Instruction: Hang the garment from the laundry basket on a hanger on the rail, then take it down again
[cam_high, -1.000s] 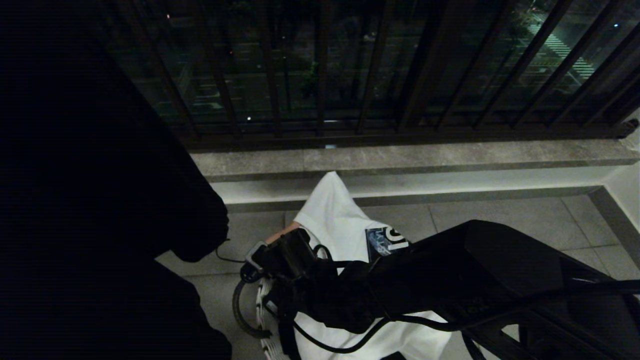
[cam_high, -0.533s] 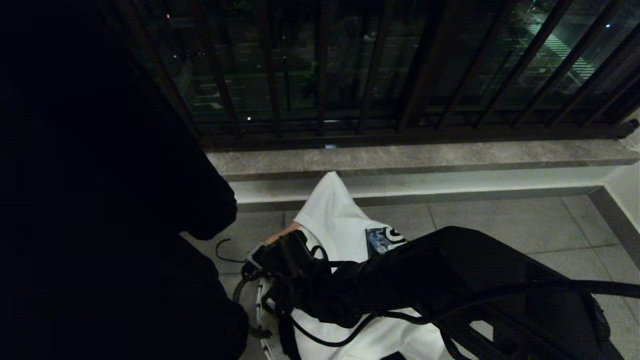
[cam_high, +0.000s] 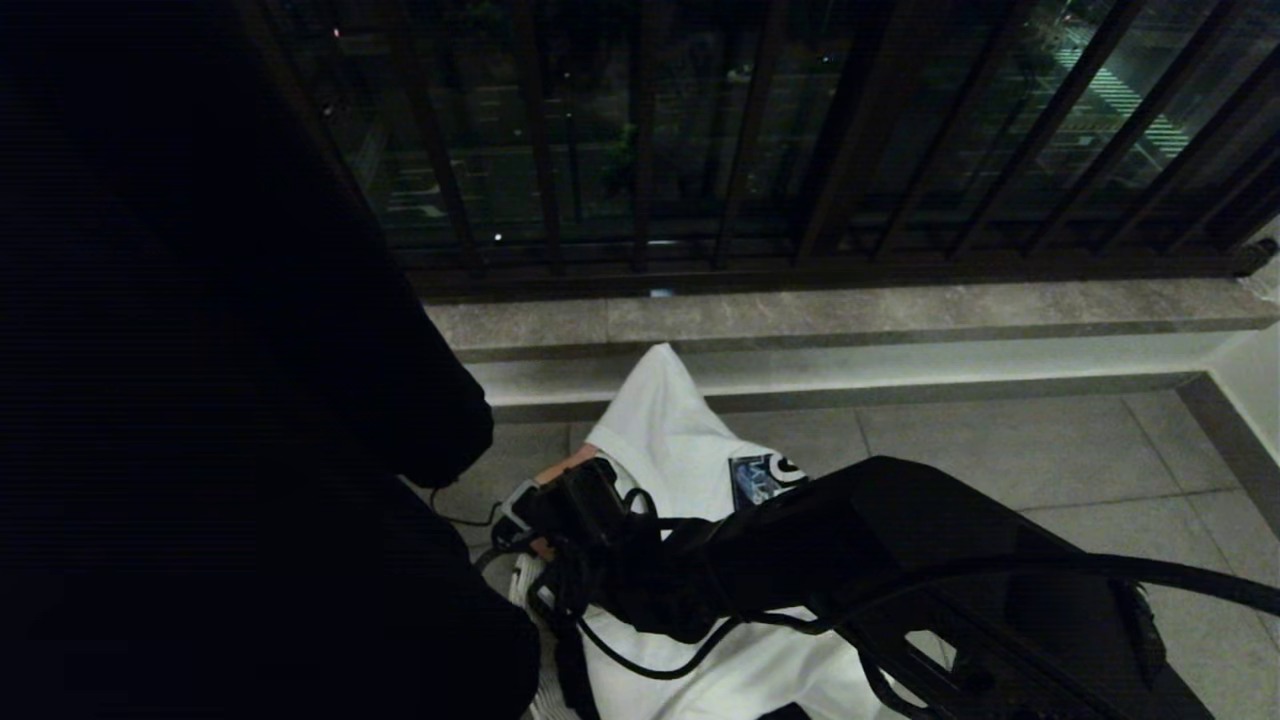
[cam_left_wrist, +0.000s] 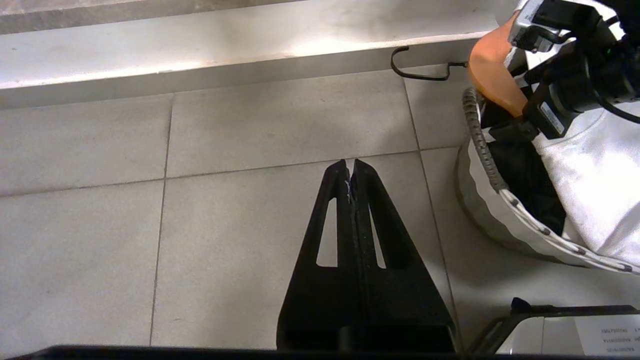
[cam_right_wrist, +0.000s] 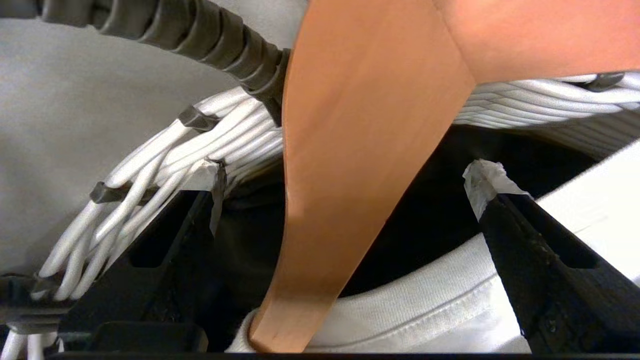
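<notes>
Currently: right hand (cam_right_wrist: 345, 185) spread wide, straddling the wooden hanger (cam_right_wrist: 360, 150) at the laundry basket (cam_left_wrist: 492, 175).
Centre on the hanger's arm, avoid pinching the white garment (cam_high: 670, 430) (collar adjacent); left hand (cam_left_wrist: 350, 167) shut, parked.

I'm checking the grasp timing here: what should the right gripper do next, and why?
Probably close. The right gripper is open with its fingers on either side of the wooden hanger, which sits in the white garment's collar at the laundry basket.

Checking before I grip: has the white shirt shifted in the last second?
No. The white shirt keeps its peak at the same spot just below the grey ledge.
</notes>
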